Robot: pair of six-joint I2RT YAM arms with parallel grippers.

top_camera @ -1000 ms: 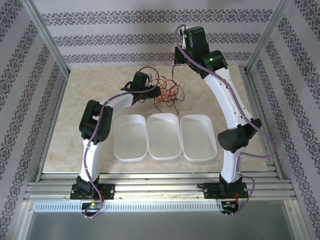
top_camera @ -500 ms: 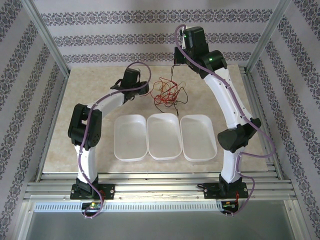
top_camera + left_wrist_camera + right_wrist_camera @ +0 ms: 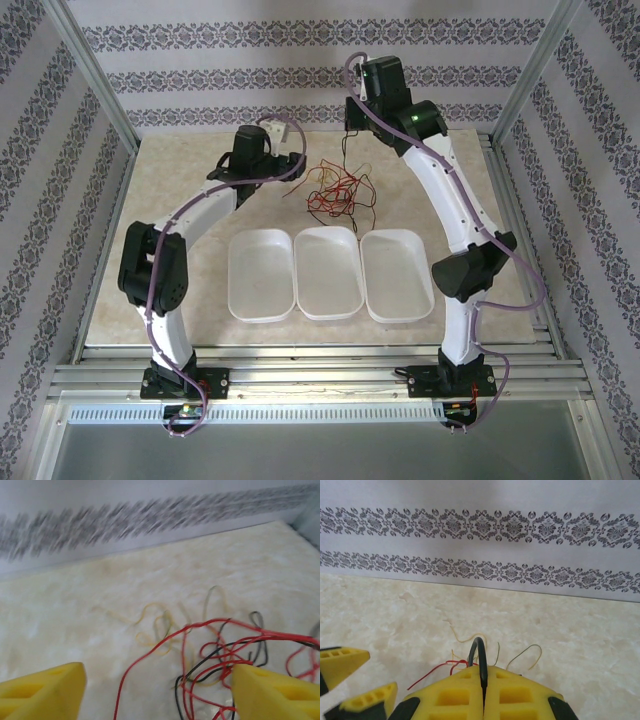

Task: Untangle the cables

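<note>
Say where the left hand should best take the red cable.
Likely the red cable on its lone arc at the left edge of the tangle in the left wrist view, from above: there it seems to lie alone on the table, clear of other strands.

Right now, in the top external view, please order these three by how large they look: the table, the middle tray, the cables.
Largest to smallest:
1. table
2. middle tray
3. cables, a loose tangle covering less area than the tray
</note>
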